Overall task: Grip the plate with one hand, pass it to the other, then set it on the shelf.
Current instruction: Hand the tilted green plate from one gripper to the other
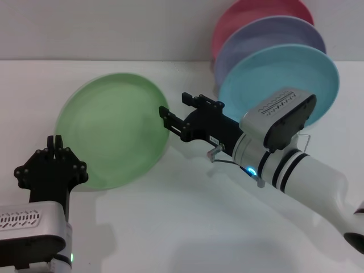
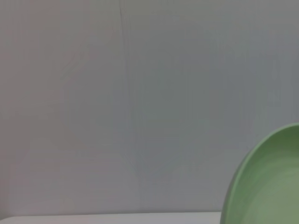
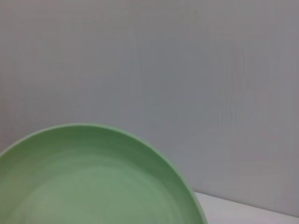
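Green plate edge maybe in left gripper

A plain grey wall rises behind the white tabletop.

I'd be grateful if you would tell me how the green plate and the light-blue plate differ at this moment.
The green plate is matte light green; the light-blue plate is pale blue. The green plate is tilted up between the two arms, with the right end effector at its rim, while the light-blue plate stands in the wire rack in front of a lavender plate. Both are round, shallow and look alike in size.
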